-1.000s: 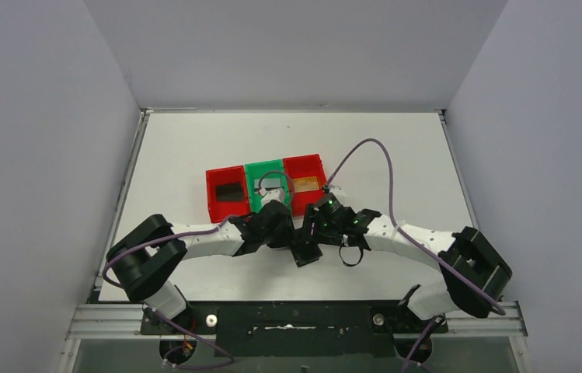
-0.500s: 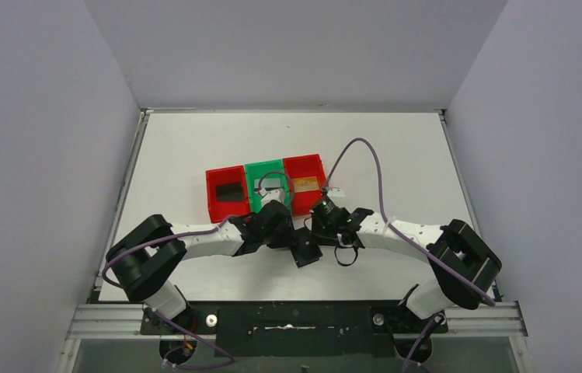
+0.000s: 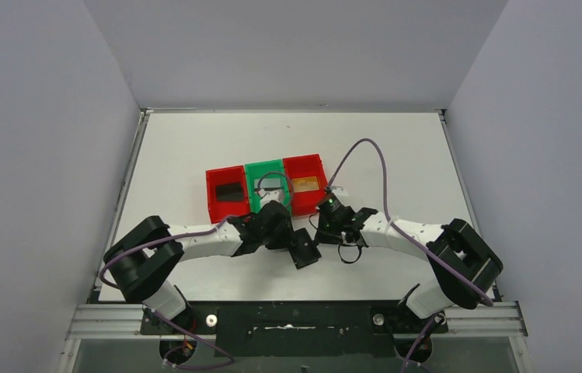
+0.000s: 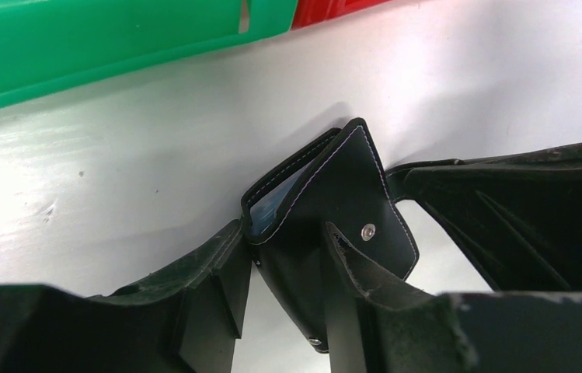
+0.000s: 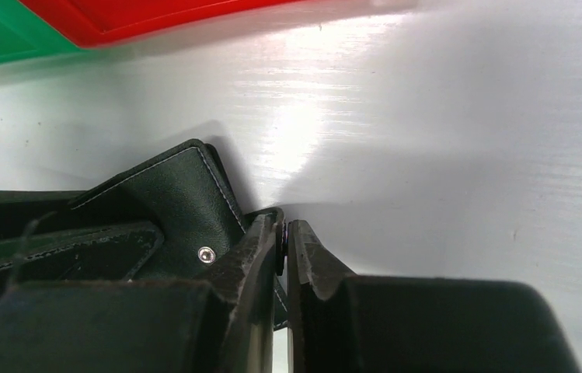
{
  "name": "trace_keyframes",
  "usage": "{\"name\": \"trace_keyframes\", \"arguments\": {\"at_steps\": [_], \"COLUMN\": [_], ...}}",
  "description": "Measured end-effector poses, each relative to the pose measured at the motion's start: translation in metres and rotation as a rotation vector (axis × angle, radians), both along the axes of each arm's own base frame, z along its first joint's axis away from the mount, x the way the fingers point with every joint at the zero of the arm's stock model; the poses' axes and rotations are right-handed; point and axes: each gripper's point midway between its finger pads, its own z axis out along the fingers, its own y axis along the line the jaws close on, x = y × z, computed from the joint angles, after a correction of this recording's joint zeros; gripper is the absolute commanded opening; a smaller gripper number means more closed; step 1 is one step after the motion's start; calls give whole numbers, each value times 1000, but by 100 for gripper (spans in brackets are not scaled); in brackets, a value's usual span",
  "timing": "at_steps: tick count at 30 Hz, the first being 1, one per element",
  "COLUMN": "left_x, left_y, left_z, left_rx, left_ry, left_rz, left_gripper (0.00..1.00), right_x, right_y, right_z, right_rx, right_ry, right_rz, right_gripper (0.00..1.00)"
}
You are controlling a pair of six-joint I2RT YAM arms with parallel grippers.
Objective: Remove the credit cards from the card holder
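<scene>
Left tool [image 4: 284, 260] around diagonal card holder [image 4: 346, 183]

Your right gripper [image 5: 283, 229] stood wide open a second ago and has now closed all the way, its tips meeting right at the edge of the card holder [image 5: 171, 198]. Your right arm [image 3: 412, 237] has drawn in toward the middle, with its elbow further left than before. The card holder has shifted slightly to the left.
</scene>
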Motion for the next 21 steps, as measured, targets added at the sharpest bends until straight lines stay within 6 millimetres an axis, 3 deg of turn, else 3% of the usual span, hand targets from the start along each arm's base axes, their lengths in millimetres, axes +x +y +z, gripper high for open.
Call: {"name": "trace_keyframes", "arguments": {"at_steps": [5, 9, 12, 17, 21], "left_x": [-8, -12, -8, -4, -9], "left_y": [18, 46, 69, 103, 127], "left_z": [3, 12, 31, 61, 75], "left_rx": [52, 92, 70, 5, -24], "left_ry": [8, 5, -31, -101, -135], "left_rz": [17, 71, 146, 264, 329], "left_gripper": [55, 60, 64, 68, 69], "right_x": [-6, -13, -20, -32, -40], "right_y": [7, 24, 38, 67, 105], "right_z": [11, 38, 58, 74, 88], "right_rx": [36, 117, 190, 297, 347], "right_ry": [-13, -62, -91, -86, -66], "right_rz": [19, 45, 61, 121, 211], "right_gripper": [0, 0, 0, 0, 0]}}
